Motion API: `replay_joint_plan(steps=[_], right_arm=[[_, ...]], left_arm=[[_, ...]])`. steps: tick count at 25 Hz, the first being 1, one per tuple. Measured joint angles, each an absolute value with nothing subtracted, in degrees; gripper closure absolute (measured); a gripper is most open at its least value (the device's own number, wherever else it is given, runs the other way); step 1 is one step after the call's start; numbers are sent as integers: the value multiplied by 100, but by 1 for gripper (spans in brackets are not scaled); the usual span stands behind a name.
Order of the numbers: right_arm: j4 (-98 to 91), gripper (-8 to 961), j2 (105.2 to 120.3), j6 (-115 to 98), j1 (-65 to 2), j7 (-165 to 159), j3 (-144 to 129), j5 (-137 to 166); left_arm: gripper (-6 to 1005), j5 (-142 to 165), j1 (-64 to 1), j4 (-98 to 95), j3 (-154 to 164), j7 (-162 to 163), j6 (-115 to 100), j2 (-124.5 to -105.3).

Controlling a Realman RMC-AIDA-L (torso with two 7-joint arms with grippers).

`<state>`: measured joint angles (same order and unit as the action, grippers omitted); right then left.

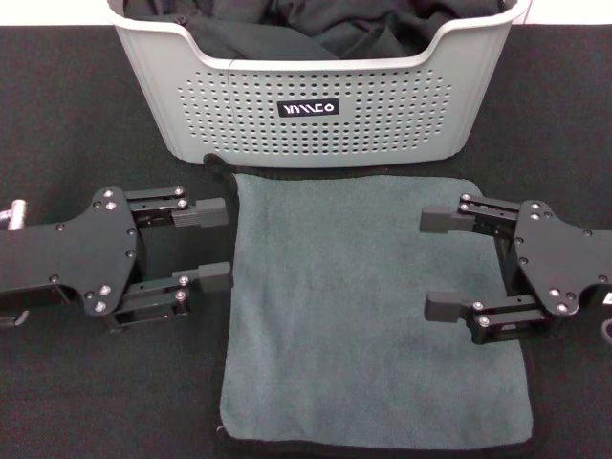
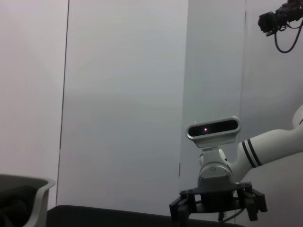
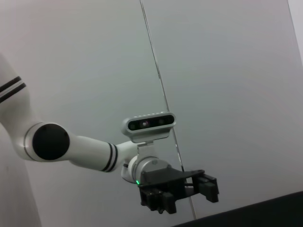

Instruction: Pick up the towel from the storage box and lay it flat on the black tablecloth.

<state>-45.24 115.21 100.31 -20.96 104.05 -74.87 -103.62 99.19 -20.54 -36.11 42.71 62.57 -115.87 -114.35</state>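
Surface: black tablecloth covers our whole work area.
Left gripper: jaws part open, empty, just beside the towel's edge.
Right gripper: wide, empty, over the opposite edge.
Towel: flat between our grippers; we judge it laid.
Storage box: beyond both grippers, holding black garments.

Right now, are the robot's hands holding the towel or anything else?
Nothing is held. The left gripper is part open and the right gripper is open, at the edges of the towel, which lies flat on the black tablecloth.
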Motion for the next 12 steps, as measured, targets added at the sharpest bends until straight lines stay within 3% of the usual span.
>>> replay_joint_plan(steps=[12], right_arm=[[-4274, 67, 11531, 9746, -2243, 10455, -7569, -10423]], left_arm=[[428, 9922, -2103, -3590, 4256, 6247, -11567, -11345]])
